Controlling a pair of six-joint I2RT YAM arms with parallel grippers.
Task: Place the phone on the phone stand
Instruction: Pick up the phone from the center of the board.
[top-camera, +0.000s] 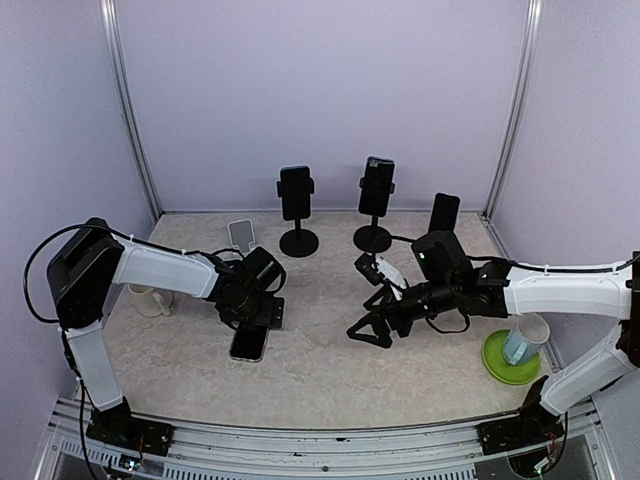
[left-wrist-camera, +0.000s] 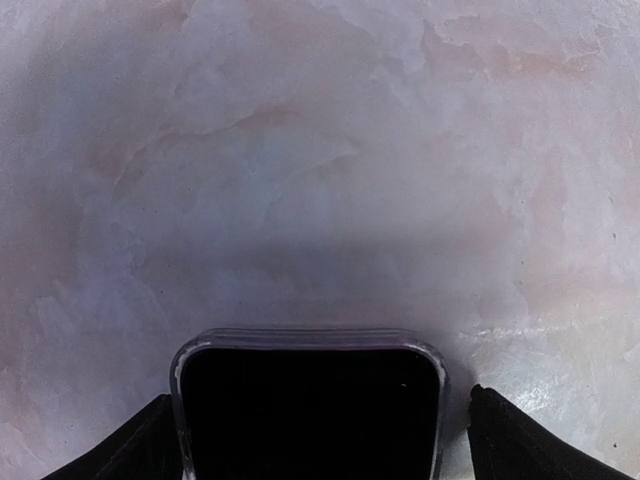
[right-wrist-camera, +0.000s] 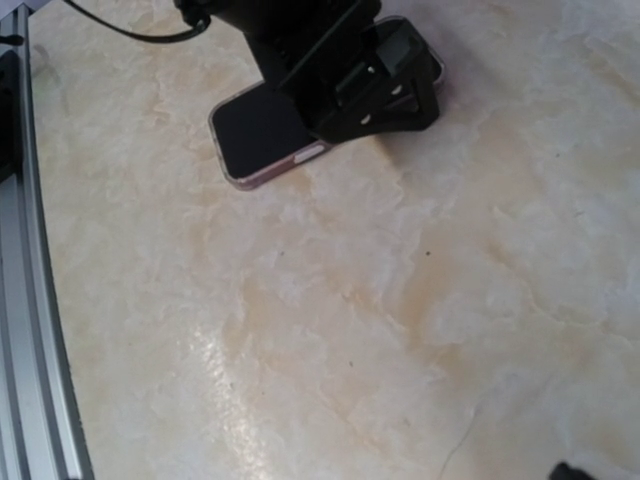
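Plain lavender walls (top-camera: 320, 90) enclose a marbled beige tabletop (top-camera: 320, 370) (soft, even light); aluminium posts (top-camera: 133, 120) stand at 11 and 1 o'clock, a rail (top-camera: 330, 435) at 6.

From above, the left gripper (top-camera: 258, 318) hides the far end of the phone (top-camera: 248, 345). In the left wrist view the bottom edge cuts the phone's near part off, and we see the fingers (left-wrist-camera: 520, 445) only as dark corners. The left arm (top-camera: 165, 270) half hides a mug (top-camera: 148, 300).
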